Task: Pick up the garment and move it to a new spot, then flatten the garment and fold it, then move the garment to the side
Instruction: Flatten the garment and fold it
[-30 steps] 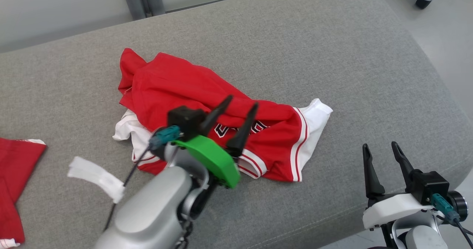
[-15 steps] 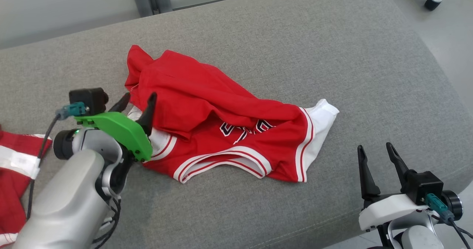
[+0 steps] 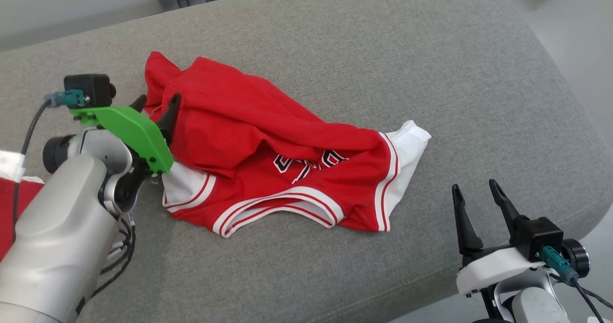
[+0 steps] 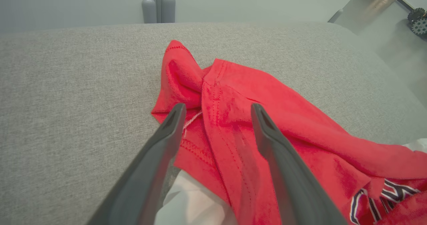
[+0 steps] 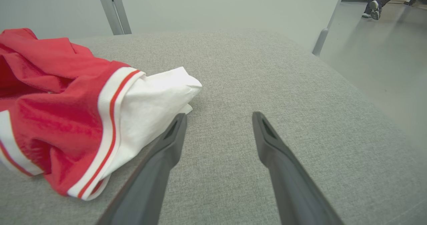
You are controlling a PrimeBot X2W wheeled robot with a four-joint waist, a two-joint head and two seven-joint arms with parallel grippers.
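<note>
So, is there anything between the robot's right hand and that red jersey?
No, just a bare stretch of grey cushion lies between the right hand and the jersey, as the head view shows.

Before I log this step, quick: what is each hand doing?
Left hand: open at the edge of the jersey, gripping nothing.
Right hand: open, empty.

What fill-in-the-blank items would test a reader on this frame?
1. The crumpled jersey is mostly ____ with white trim.
2. It lies on a ____ fabric cushion.
3. The left gripper, at the jersey's edge, is ____.
4. The right gripper holds ____.
Missing: red; grey; open; nothing.
</note>
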